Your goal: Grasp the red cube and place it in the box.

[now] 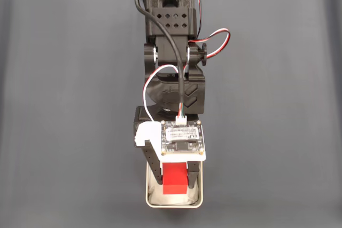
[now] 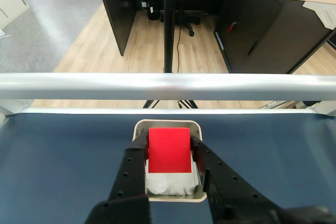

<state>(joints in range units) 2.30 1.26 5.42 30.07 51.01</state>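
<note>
1. The dark table [image 1: 64, 105] spreads wide under everything, with a pale metal rail [image 2: 168, 86] along its far edge in the wrist view.
2. The black arm [image 1: 171, 41] reaches down the middle of the fixed view, over the box.
3. The box [image 1: 197, 202] has a pale rim, rounded corners and white wrinkled lining.
4. The gripper [image 2: 169, 153] is clenched on the red cube [image 2: 169, 150], one finger against each side.
5. The red cube, plain and sharp-edged, sits within the box's rim; whether it touches the lining is unclear.
</note>
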